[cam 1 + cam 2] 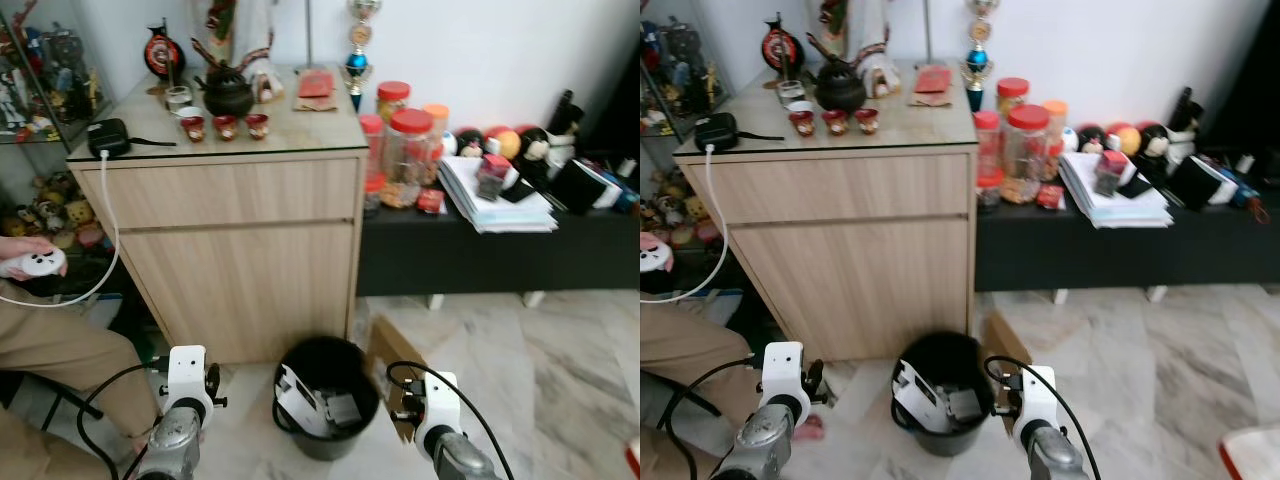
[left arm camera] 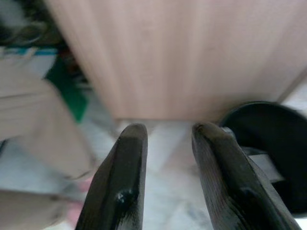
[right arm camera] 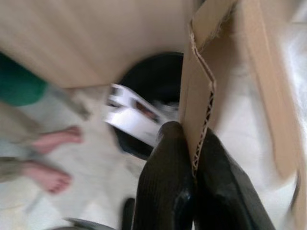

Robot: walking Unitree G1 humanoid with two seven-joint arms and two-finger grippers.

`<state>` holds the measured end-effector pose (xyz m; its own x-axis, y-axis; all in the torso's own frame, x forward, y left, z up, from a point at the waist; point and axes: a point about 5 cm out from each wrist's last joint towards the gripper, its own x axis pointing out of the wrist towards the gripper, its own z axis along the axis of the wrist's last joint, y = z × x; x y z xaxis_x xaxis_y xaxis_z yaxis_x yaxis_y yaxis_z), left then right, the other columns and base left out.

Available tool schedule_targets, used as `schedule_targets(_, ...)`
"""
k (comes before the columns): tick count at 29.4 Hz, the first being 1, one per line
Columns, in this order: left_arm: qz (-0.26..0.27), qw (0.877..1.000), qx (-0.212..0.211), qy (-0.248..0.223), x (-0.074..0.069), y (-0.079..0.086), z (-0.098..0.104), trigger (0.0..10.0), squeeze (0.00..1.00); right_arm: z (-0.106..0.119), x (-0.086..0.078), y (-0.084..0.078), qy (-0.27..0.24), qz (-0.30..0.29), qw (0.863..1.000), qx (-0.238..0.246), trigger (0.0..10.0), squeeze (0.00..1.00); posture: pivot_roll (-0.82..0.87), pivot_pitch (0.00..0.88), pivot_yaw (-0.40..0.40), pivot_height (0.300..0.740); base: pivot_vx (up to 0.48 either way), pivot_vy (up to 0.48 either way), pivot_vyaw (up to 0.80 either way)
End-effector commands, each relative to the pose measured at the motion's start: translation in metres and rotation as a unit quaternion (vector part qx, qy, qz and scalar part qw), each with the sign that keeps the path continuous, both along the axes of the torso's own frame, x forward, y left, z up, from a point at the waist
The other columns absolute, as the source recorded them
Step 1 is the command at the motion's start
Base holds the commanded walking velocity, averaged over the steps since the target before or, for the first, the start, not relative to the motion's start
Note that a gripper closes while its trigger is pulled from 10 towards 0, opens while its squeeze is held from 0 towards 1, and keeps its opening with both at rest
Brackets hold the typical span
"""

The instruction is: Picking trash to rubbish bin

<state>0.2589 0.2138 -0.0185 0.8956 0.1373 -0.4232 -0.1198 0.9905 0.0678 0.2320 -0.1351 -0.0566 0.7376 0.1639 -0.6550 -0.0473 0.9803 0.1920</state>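
Here the right gripper (image 3: 192,167) pinches cardboard (image 3: 225,72) beside the black bin (image 1: 325,395).

No readable text, label, brand or number anywhere. Markings on the white packaging (image 3: 130,114) in the rubbish bin (image 1: 325,396) too blurred to read; jar (image 1: 411,148) labels and red packet (image 1: 314,84) on the cabinet top (image 1: 290,125) too small.

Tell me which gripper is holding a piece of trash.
The right gripper: its fingers pinch the brown cardboard piece. The left gripper is open, holding nothing.
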Motion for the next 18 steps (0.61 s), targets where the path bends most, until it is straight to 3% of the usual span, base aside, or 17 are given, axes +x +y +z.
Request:
schedule_targets(1,-0.001,1.000,-0.005,-0.004,0.003,-0.004,0.002,10.0,0.00,0.001,0.002,-0.007,-0.003,-0.002,1.000,-0.009,10.0,0.00,0.08,0.025,0.023,0.740,0.446,0.000,0.00)
schedule_targets(9,-0.001,1.000,-0.006,-0.003,0.003,-0.005,0.001,10.0,0.00,0.002,0.003,-0.008,-0.004,-0.003,1.000,-0.008,10.0,0.00,0.08,0.027,0.022,0.740,0.443,0.000,0.00)
schedule_targets(14,-0.018,1.000,-0.009,-0.004,0.006,-0.010,0.002,10.0,0.00,0.005,0.006,0.002,-0.009,0.053,0.998,-0.018,10.0,0.00,0.08,0.034,0.016,0.740,0.000,0.000,0.00)
schedule_targets(18,-0.107,0.994,0.008,0.007,0.012,-0.031,0.003,10.0,0.00,0.004,0.006,0.004,-0.002,0.066,0.998,-0.024,10.0,0.00,0.09,0.034,0.012,0.740,0.000,0.000,0.00)
